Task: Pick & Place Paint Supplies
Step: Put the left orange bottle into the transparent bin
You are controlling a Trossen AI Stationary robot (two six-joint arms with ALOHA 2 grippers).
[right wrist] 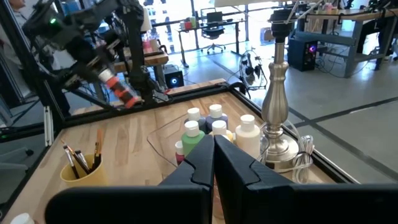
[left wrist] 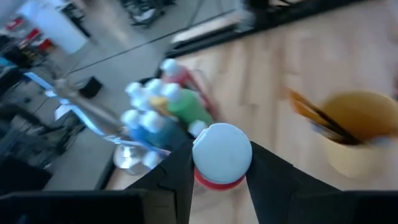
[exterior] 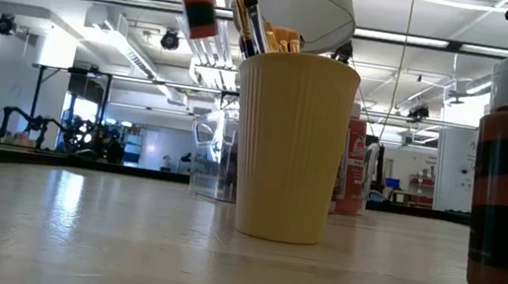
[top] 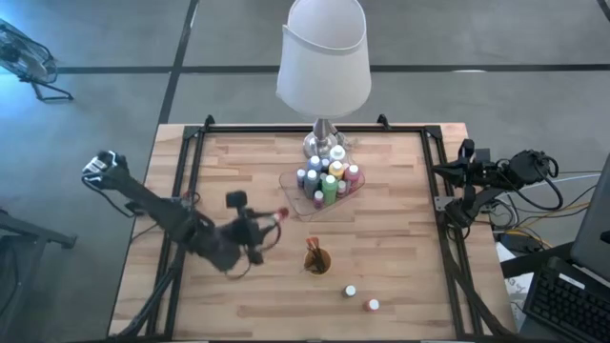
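Left tool [left wrist: 221, 177] grips red white-capped bottle [left wrist: 222, 157] between fingers, above table [top: 400, 257].

One lamp [top: 323, 57]; one clear tray [top: 291, 183] of clustered bottles [top: 329, 174] — count unclear; one brush cup [top: 317, 259]; two loose bottles [top: 351, 292] — one held red bottle [top: 279, 215].

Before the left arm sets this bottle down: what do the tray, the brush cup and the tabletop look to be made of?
Tray: clear, glossy plastic by the look; the wood shows through it.
Brush cup: matte, finely ribbed wall, yellowish; probably plastic, possibly paper.
Tabletop: pale wood planks with visible grain, satin finish.
The left gripper holds a red bottle with a smooth white cap, likely plastic.
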